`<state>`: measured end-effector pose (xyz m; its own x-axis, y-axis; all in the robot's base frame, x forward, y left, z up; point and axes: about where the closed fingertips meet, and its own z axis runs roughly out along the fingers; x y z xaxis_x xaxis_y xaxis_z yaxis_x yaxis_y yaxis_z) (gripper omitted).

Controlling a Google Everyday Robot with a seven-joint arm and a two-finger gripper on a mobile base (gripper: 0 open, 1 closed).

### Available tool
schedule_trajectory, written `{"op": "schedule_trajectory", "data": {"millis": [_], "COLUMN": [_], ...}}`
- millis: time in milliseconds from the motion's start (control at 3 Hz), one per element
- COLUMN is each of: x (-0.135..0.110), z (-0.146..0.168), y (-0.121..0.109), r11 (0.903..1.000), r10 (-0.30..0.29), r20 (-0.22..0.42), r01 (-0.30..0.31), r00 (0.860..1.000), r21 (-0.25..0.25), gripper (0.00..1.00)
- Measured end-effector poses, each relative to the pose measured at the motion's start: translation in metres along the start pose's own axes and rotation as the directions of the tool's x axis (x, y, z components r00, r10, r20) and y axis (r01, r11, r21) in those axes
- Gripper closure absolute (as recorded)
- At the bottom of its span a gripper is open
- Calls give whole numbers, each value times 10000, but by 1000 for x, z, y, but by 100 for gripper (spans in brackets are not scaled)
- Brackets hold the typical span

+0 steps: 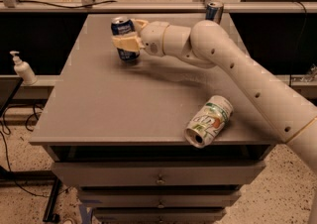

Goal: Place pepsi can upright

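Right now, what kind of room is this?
Probably a robot lab: grey work table with drawers, white pump bottle beside it, black cables. The end effector grips the dark blue pepsi can at the table's far left.

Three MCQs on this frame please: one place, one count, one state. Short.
1. Where on the grey table is the short dark blue pepsi can? A) front right B) back left, in the pincer C) centre
2. How many cans are visible? A) one B) two C) three
3. The pale green-white can is: A) upright B) lying on its side C) held
Key: 1B, the pincer is shut on it there; 2C, those two plus a slim blue-silver can at the back; 3B, its end faces the front edge.
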<state>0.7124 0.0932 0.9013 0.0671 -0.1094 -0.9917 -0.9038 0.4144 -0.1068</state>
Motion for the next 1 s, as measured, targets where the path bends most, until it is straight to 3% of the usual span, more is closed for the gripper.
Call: {"op": "schedule_trajectory", "data": {"millis": [333, 1000], "x": [10, 19], "z": [5, 0], "y": [-1, 4], "r11": [9992, 9949], "r10": [-202, -346], "r20": [258, 258], "r01": [210, 369], "r00": [9995, 9991], "r21": [-327, -940], "gripper": [100, 59]}}
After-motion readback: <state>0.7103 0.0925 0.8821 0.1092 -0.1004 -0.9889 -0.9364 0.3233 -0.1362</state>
